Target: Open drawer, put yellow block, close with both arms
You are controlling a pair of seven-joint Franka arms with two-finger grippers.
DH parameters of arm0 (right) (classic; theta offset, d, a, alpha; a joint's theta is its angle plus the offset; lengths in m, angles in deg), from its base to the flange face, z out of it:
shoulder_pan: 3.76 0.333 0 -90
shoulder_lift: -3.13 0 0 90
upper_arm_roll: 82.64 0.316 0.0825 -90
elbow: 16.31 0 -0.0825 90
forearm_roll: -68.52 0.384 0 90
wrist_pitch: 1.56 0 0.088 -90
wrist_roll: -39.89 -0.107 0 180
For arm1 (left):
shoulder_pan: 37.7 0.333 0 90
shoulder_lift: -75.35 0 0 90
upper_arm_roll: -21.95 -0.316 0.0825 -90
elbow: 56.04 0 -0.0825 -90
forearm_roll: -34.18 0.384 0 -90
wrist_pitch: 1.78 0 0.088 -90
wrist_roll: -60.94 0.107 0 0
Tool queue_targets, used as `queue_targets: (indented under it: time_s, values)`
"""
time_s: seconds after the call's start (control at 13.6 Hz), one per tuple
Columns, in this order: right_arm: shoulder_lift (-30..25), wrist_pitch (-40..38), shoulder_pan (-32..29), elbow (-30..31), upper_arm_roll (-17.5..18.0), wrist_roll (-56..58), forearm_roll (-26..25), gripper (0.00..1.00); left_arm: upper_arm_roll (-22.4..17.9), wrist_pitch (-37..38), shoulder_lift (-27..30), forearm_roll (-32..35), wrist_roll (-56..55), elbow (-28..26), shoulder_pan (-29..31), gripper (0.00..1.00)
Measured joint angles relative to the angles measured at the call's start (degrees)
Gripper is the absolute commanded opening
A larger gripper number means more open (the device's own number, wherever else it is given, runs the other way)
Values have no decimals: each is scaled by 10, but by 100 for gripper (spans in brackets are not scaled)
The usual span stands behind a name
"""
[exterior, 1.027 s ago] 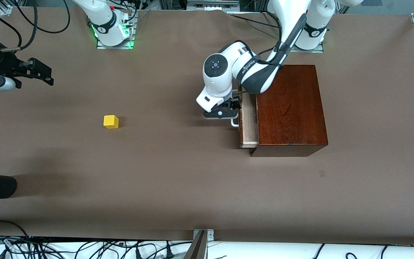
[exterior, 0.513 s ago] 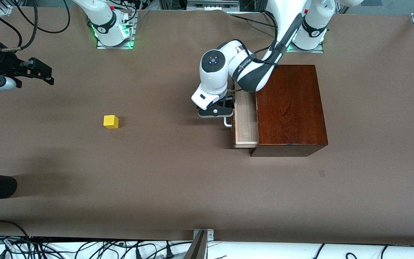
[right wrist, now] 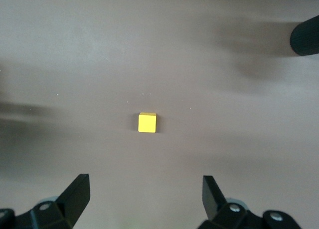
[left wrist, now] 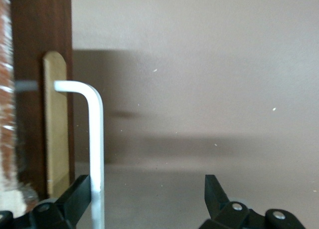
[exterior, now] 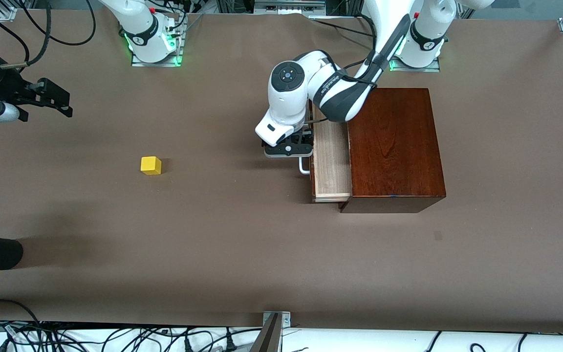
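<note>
We have drawer (exterior: 331, 161) part-open, left gripper (exterior: 289, 149) hooked (fingers apart) on handle (left wrist: 95, 154); yellow block (exterior: 150, 165) untouched, right gripper (right wrist: 144, 199) spread above.

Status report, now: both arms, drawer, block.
Left gripper jaws open, one hooked on white bar handle of part-open pale-wood drawer. Right gripper open, waiting. Small yellow cube on table, unobstructed.

yellow block (exterior: 151, 165), dark mahogany box (exterior: 394, 146) (glossy), pale wood drawer (exterior: 330, 161), white handle (left wrist: 94, 139)
</note>
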Motion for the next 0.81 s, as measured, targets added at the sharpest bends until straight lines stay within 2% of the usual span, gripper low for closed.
queue_targets:
  time_s: [0.15,0.44,0.66,0.81]
  values:
    - [7,12,4,-1,2,0,4,100,-3,43,27,-1,0,13,10,100]
    - [23,16,8,-4,2,0,4,100,-4,175,119,-1,16,21,53,100]
    - [45,30,8,-5,2,0,5,100,-7,279,177,-1,95,27,111,100]
    - [69,40,8,-5,1,0,5,100,-10,345,191,-1,178,52,167,100]
